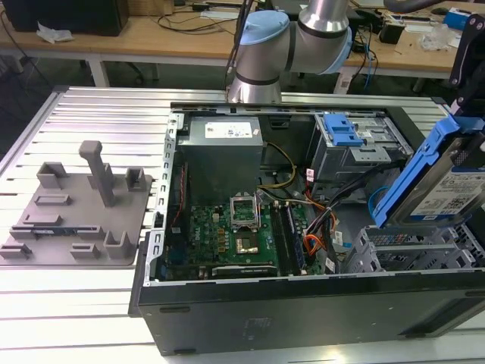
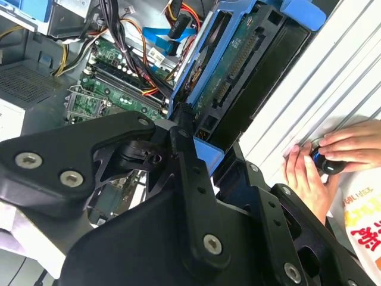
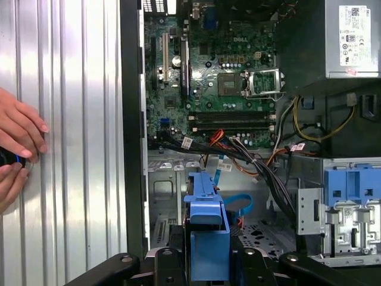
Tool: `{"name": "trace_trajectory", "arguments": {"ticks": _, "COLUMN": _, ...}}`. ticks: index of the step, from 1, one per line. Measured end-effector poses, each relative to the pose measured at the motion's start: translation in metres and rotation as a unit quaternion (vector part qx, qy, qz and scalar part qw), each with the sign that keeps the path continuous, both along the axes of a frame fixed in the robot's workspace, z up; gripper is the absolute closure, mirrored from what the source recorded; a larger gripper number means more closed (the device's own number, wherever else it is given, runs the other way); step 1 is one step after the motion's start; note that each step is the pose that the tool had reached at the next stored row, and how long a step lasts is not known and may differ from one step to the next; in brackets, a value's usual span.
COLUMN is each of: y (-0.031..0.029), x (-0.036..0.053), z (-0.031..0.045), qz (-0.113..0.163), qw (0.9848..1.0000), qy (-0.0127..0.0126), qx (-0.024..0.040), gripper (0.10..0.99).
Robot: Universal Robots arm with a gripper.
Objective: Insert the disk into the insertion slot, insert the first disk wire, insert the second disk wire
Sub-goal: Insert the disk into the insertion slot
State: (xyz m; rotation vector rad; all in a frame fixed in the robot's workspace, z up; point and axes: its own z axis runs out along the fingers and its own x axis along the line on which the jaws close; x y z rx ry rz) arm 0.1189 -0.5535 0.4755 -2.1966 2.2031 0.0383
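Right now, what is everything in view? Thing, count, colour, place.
table: 1, silver slatted, underneath
computer case: 1, black, open, on table
motherboard: 1, green, inside case
cables: several, orange, black, yellow, blue, inside case
insertion slot: 1, grey perforated, in case, exterior view's right
disk: 1, silver in blue carrier, tilted above insertion slot
fixture plate: 1, grey, on table, exterior view's left
hands: 2, on table beside case
arm: 1, silver and light blue, exterior view's top middle
tool: 1, black, shut on disk

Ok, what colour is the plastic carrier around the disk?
Bright blue; the carrier framing the disk shows best in the exterior view.
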Motion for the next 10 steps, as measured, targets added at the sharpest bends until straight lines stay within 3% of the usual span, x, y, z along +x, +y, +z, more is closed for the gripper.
{"name": "trace_trajectory", "arguments": {"ticks": 10, "y": 0.0, "x": 0.0034, "z": -0.006, "qz": 0.002, "qw": 1.0, "qy": 0.0039, "qx": -0.0001, "gripper": 0.722}}
